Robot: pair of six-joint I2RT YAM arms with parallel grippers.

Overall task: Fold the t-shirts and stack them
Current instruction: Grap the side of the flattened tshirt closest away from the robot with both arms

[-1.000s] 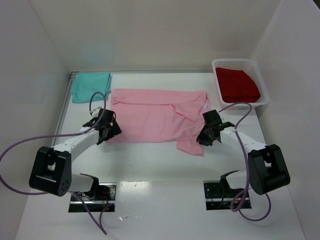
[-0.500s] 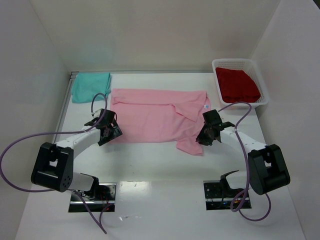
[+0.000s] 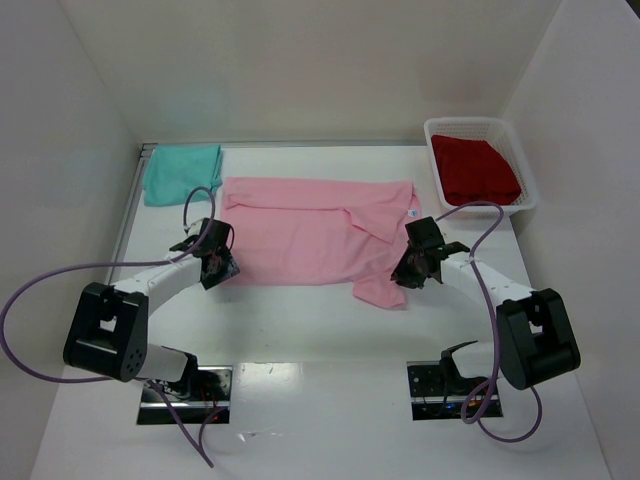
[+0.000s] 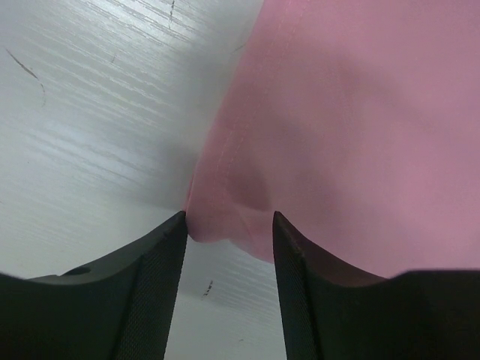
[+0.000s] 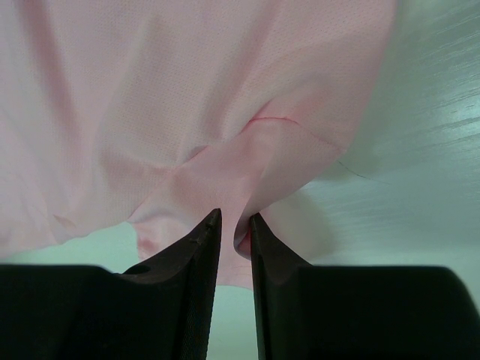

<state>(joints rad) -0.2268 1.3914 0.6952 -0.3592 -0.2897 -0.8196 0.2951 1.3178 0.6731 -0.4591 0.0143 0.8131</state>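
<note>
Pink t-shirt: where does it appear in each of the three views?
Top external: pink t-shirt in the middle.
Left wrist: upper right, its corner between the left claw fingers.
Right wrist: upper left, a fold between the right claw fingers.
Shared landmark: white table.

A pink t-shirt [image 3: 315, 235] of soft, matt knit cloth, its weave finely dotted up close. A teal t-shirt [image 3: 182, 172] and a red t-shirt [image 3: 478, 168], also matt cloth. The white surface [image 3: 320, 340] is smooth and faintly glossy, with fine brushed lines and hairline scratches. A basket [image 3: 529, 190] of white plastic lattice. The jaws of the left gripper [image 4: 229, 221] and right gripper [image 5: 235, 217] are matt black, their faces finely stippled.
</note>
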